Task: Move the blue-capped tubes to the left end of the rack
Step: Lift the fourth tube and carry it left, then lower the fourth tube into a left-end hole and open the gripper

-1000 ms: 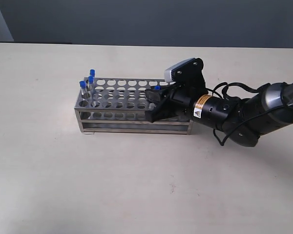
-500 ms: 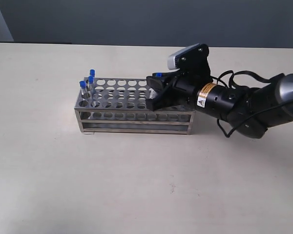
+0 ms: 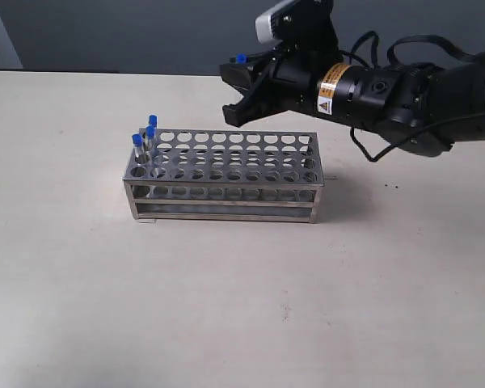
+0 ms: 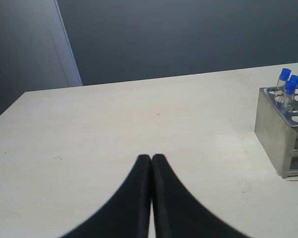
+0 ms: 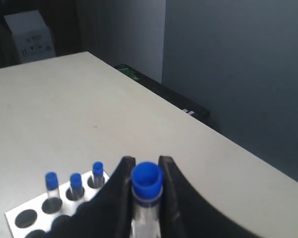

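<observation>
With your right fingers [image 5: 120,193] pinching the blue-capped tube [image 5: 147,179] and left fingers [image 4: 139,198] pressed together, lower it upright into the rack [image 3: 226,212]'s left end.

Pale beige table [image 3: 226,323], dark grey wall [image 3: 105,32] behind

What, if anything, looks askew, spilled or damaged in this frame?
Nothing stands out. The rack sits flat, three blue-capped tubes stand in holes at its left end, and the right tool holds the fourth tube above the rack.
</observation>
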Available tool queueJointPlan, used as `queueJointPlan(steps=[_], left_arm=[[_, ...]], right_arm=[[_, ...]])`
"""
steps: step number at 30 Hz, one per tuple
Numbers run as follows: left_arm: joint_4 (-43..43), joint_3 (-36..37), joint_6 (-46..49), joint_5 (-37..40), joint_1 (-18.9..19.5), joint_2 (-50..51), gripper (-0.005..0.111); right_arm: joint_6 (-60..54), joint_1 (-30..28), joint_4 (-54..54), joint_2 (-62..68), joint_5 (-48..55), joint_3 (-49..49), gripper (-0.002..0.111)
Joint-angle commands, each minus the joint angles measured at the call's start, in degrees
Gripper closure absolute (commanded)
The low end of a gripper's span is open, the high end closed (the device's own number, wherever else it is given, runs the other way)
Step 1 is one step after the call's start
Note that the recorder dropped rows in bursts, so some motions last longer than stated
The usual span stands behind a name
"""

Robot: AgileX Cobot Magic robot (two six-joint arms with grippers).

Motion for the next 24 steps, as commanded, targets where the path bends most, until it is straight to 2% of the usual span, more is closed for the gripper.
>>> queueJointPlan(steps=[1,10,16,24], left_arm=[[-0.01,-0.11,-0.2,-0.77,-0.39,0.26,0.106],[-0.01,-0.11,-0.2,-0.77,-0.39,0.26,0.106],[-0.01,-0.11,-0.2,-0.77,-0.39,0.26,0.106],[-0.01,-0.11,-0.2,-0.77,-0.39,0.26,0.106]], right_arm=[[9.96,-0.14,-9.46,-0.47,0.05,-4.45,0.109],[22.51,2.12,-21.22,0.39,-1.49,-9.85,0.109],[22.86,5.89,-22.15,2.88,-1.05,-9.85,0.109],[22.91,6.54,-21.93,6.0,-1.61,-9.85,0.109]])
